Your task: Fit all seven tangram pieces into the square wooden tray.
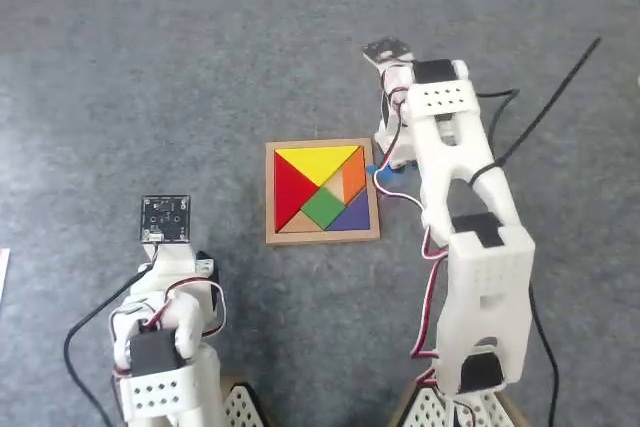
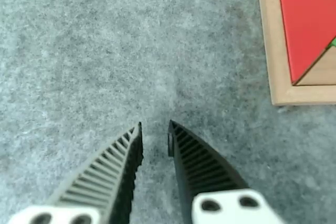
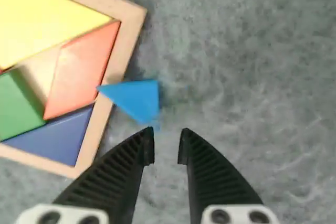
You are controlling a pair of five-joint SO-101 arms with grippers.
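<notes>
Right jaws, narrowly parted and grasping nothing, point down at the tabletop just beside the blue triangle. That triangle lies outside the tray, against its right edge, with one corner over the rim. Right arm is stretched out along the tray's right side. Left arm is folded back, well apart from the tray's near-left corner. Left jaws, likewise slightly parted and holding nothing, hang over bare tabletop. Inside the tray, lying flat: yellow piece, red piece, green piece, orange piece, violet piece.
</notes>
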